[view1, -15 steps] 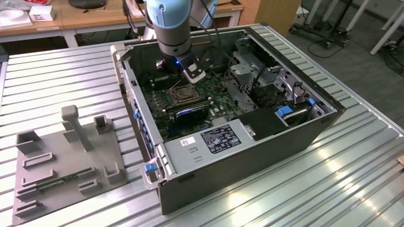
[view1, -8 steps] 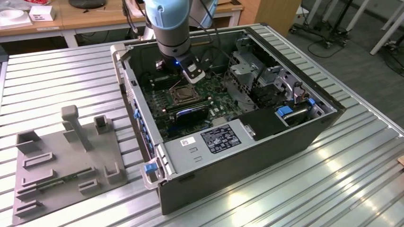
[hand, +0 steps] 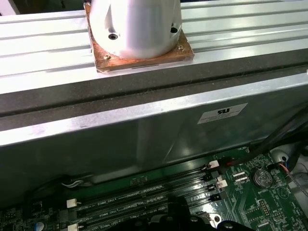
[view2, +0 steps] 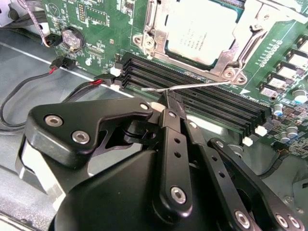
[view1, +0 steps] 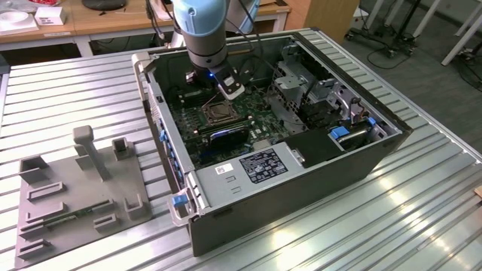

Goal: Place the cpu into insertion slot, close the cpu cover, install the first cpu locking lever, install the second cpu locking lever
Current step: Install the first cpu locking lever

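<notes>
Cpu (view2: 202,29) inside insertion slot (view2: 149,30)

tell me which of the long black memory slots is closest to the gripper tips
One of the middle slots; the gripper, shut on the thin wire lever, hangs right over it.

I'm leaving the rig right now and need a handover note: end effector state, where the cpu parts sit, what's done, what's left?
The end effector is shut on a thin locking lever, pinched above the memory slots in the second wrist view.
The cpu sits in the insertion slot.
The cpu cover lies down around the cpu's edges.
Done, as far as shows: placing the cpu, closing the cover.
Left: the held lever looks not yet latched. I cannot tell which lever it is, or the other's state.
</notes>
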Available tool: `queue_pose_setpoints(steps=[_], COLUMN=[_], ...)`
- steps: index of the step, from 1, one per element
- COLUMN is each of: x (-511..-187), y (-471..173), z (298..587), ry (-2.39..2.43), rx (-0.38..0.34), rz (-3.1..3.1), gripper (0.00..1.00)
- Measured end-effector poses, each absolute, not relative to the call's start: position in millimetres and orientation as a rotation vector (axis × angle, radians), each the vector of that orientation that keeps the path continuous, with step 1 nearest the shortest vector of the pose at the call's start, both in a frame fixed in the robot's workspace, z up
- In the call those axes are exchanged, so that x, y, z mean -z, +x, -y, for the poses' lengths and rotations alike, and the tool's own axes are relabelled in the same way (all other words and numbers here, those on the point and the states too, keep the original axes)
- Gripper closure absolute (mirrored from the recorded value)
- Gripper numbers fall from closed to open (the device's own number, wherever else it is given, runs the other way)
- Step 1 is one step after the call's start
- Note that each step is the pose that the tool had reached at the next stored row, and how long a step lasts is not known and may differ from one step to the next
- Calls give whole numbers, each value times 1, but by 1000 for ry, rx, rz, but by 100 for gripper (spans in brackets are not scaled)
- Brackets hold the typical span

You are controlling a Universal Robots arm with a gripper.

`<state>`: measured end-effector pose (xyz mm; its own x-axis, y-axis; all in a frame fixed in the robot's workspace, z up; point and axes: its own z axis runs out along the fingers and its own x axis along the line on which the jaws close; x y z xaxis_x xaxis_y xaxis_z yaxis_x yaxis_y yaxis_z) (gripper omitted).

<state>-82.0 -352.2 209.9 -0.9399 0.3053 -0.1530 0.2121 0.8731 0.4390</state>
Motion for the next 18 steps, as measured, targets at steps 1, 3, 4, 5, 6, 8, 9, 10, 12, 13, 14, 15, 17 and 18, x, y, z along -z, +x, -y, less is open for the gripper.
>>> queue_pose_setpoints(steps=[1,3,4,5,6,8,9,10,12,13,14,15,17,18], x=[-210,-210,-209,-209,-209,-209,-209,-209,-208,-208,-208,-207,-207,-206], y=[-82,-82,-82,-82,-82,-82,-82,-82,-82,-82,-82,-82,-82,-82], z=[352,352,352,353,353,353,353,353,353,353,353,353,353,353], ry=[395,395,395,395,395,395,395,395,395,395,395,395,395,395], rx=[-626,-626,-626,-626,-626,-626,-626,-626,-626,-626,-626,-626,-626,-626], rz=[-2827,-2827,-2827,-2827,-2826,-2826,-2826,-2826,-2826,-2826,-2826,-2826,-2826,-2826], gripper=[89,89,89,89,89,89,89,89,89,89,89,89,89,89])
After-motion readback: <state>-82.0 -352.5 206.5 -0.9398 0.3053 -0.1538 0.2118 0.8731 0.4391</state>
